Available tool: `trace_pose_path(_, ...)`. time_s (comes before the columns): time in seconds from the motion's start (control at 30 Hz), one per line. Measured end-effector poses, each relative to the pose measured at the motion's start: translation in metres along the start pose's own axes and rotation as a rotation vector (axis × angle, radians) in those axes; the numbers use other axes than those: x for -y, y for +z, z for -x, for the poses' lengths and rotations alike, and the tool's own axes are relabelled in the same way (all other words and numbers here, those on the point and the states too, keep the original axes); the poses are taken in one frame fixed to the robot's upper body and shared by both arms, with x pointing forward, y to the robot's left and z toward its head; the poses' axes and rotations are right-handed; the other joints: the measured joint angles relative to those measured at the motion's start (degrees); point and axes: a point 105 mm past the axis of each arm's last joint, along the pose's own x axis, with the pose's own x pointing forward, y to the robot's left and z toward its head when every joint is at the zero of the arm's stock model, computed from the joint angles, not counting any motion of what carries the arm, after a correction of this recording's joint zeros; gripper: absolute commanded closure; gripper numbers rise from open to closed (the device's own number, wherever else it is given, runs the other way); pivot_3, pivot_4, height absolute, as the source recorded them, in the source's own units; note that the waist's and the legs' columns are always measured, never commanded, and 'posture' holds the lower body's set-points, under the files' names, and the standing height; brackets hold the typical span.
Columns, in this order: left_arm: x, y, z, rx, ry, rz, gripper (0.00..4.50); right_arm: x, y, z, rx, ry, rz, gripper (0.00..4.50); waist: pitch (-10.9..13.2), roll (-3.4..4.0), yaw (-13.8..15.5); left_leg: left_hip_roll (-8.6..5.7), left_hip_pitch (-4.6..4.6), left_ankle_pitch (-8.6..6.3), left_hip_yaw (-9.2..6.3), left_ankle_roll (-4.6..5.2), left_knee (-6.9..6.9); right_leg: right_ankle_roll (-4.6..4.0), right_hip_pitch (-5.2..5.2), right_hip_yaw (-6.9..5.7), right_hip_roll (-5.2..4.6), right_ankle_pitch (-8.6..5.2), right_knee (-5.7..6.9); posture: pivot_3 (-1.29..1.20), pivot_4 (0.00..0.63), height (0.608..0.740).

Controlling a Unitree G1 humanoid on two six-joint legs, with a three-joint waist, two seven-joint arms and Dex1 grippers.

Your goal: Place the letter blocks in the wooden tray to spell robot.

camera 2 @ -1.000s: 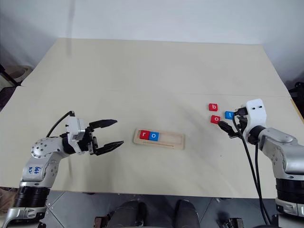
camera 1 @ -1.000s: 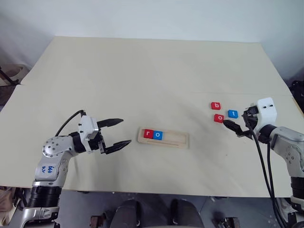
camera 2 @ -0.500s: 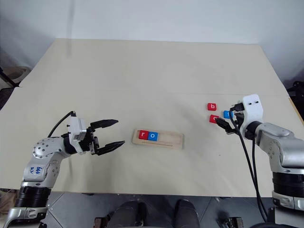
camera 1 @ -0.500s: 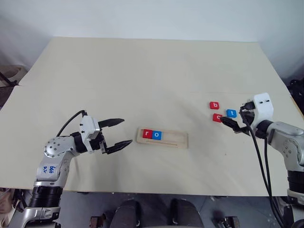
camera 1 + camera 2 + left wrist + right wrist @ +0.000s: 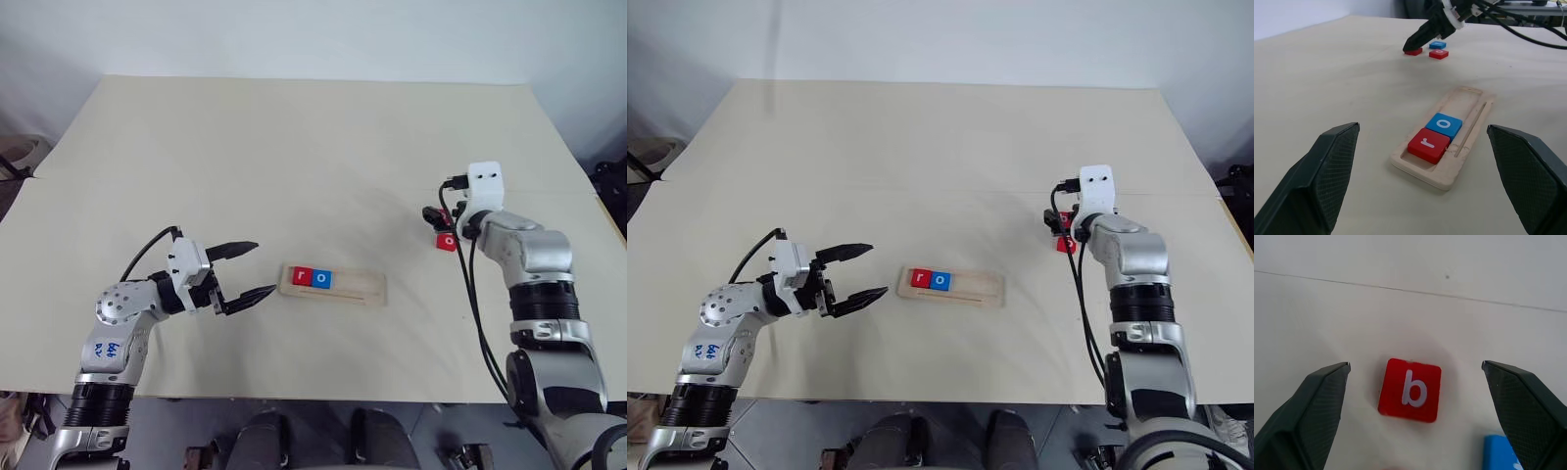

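**Item: pick of the "b" block, third letter of "robot"**

Head views. Wooden tray [image 5: 332,284] lies near the middle of the table [image 5: 294,147], with the red "r" block [image 5: 300,277] and the blue "o" block [image 5: 320,279] seated side by side at its left end; 3 slots stand bare. Right gripper [image 5: 1055,221] hangs over the loose blocks well to the right of the tray, with the red "o" block [image 5: 447,241] showing just beneath the wrist. Left gripper [image 5: 246,270] hovers left of the tray, jaws spread wide, nothing held.

Left wrist view. Both fingers flank the tray; "r" and "o" sit flush in the slot. Far off, the right gripper's tip stands at the red "b" block [image 5: 1413,51], beside the red "o" and the blue "t" block [image 5: 1438,44].

Right wrist view. The "b" block [image 5: 1410,389] lies flat between the 2 fingers [image 5: 1308,406], which are fully apart and grip nothing; the blue "t" sits close at 1 corner.

Handling note, as judgement: descend square over "b", keep the far finger clear of the blue tile, close on opposite edges, and lift level so the letter seats upright against "o".
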Motion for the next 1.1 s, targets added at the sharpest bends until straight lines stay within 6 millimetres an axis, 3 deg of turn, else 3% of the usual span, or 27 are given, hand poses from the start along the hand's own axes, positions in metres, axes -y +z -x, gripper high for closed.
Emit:
trace_pose_path(0.07, 0.001, -0.002, 0.001, -0.005, 0.006, 0.007, 0.07, -0.001, -0.003, -0.004, -0.012, -0.011, -0.009, 0.0, 0.0, 0.0, -0.1, 0.0, 0.0, 0.0, 0.01, 0.0, 0.0, 0.0, 0.0, 0.01, 0.0, 0.0, 0.0, 0.0, 0.15, 0.74)
trace_pose_path(0.17, 0.001, -0.004, 0.002, -0.008, 0.02, 0.013, 0.0, -0.005, -0.001, -0.006, -0.024, -0.015, -0.031, 0.52, 0.0, 0.01, -0.4, 0.03, 0.0, 0.01, 0.0, -0.02, 0.0, 0.0, 0.0, 0.0, 0.0, 0.0, 0.02, 0.0, 0.15, 0.74)
trace_pose_path(0.37, 0.001, -0.002, 0.003, -0.003, 0.026, 0.0, 0.0, -0.021, -0.001, -0.004, -0.068, 0.021, -0.057, 2.58, 0.0, 0.01, -1.0, 0.18, 0.0, 0.02, -0.05, -0.04, -0.03, 0.0, 0.0, -0.01, 0.0, 0.0, 0.04, 0.0, 0.15, 0.74)
trace_pose_path(0.43, 0.001, -0.002, 0.003, -0.001, 0.026, -0.005, 0.0, -0.023, 0.0, -0.002, -0.076, 0.024, -0.063, 3.04, 0.0, 0.01, -1.1, 0.17, 0.0, 0.02, -0.05, -0.04, -0.05, 0.0, 0.0, -0.02, 0.0, 0.0, 0.03, 0.0, 0.15, 0.74)
trace_pose_path(0.7, -0.003, 0.002, -0.001, 0.008, 0.018, -0.016, 0.0, -0.023, -0.001, 0.008, -0.121, 0.017, -0.084, 3.04, 0.0, 0.03, -1.2, 0.2, -0.04, 0.02, -0.02, -0.04, -0.08, 0.0, -0.07, 0.0, 0.0, 0.0, 0.02, 0.0, 0.15, 0.74)
trace_pose_path(0.93, -0.002, -0.002, -0.007, 0.004, -0.02, 0.003, 0.0, -0.028, 0.01, 0.042, -0.097, 0.052, -0.091, 3.04, 0.0, 0.04, -1.2, 0.19, -0.08, 0.02, 0.0, -0.04, -0.11, 0.0, -0.14, 0.0, 0.0, 0.0, 0.02, 0.0, 0.15, 0.74)
trace_pose_path(1.03, -0.001, -0.002, -0.009, 0.004, -0.04, 0.003, 0.0, -0.033, -0.006, 0.061, -0.122, 0.062, -0.09, 3.04, 0.0, 0.04, -1.0, 0.21, -0.08, 0.02, -0.02, -0.04, -0.15, 0.0, -0.17, 0.0, 0.0, 0.0, 0.02, 0.0, 0.15, 0.74)
trace_pose_path(1.1, -0.002, -0.003, -0.01, 0.003, -0.048, 0.008, 0.0, -0.042, -0.027, 0.074, -0.17, 0.08, -0.106, 3.04, 0.0, 0.04, -1.0, 0.18, -0.1, 0.02, 0.0, -0.04, -0.16, 0.0, -0.17, 0.01, 0.0, 0.0, 0.01, 0.0, 0.15, 0.74)
